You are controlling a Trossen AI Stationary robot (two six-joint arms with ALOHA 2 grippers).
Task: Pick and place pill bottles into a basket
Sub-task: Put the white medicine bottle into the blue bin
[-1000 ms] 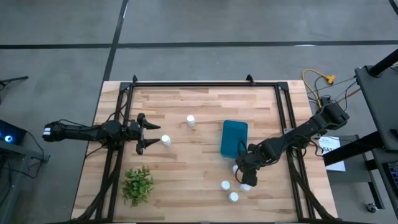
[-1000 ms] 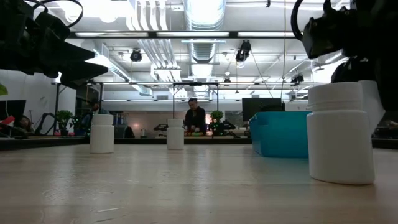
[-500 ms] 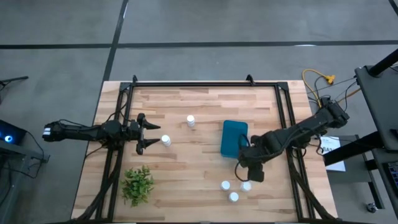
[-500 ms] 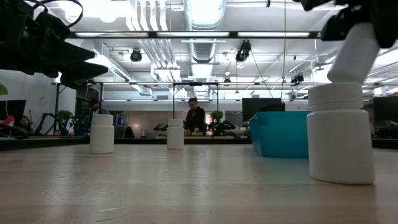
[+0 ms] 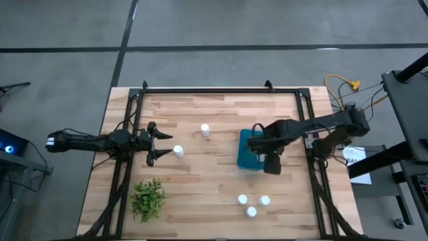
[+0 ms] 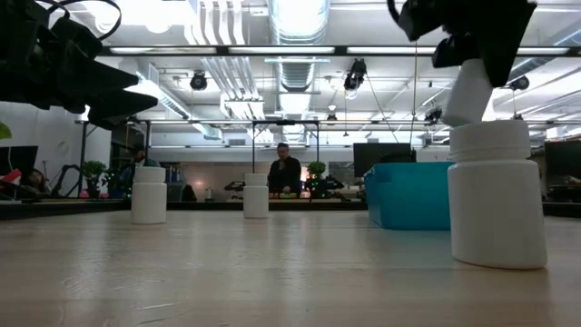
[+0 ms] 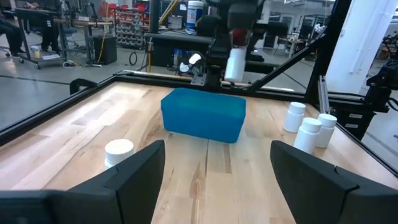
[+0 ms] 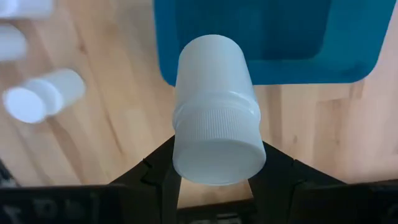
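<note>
My right gripper [image 5: 271, 163] is shut on a white pill bottle [image 8: 214, 93] and holds it in the air over the near end of the teal basket [image 5: 251, 148]. In the left wrist view this pill bottle [image 7: 235, 62] hangs above the basket [image 7: 204, 115]. Three pill bottles [image 5: 242, 199] [image 5: 265, 200] [image 5: 251, 212] stand on their bases at the near right of the table. Two more [image 5: 204, 130] [image 5: 178, 151] stand left of the basket. My left gripper [image 5: 157, 144] waits open at the table's left, close to the bottle there. My right gripper pinches the bottle's ribbed cap [image 8: 217, 143] between its two fingers [image 8: 155, 171], one on each side. The fingers come from above, pointing down. The bottle hangs below them, cap up and slightly tilted [image 6: 467, 91], clear of the table and the basket.
A green leafy plant [image 5: 148, 198] stands at the near left. Black frame rails [image 5: 309, 127] run along the table's left, right and far sides. Bare wood lies between the basket and the near bottles. A person [image 6: 284, 173] sits far off in the room behind.
My right gripper has risen from the cluster of bottles at the near right and gone toward the far edge, up to the basket's near end, turning as it went. Its bottle is now lifted clear of the table. The other bottles have stayed put.
</note>
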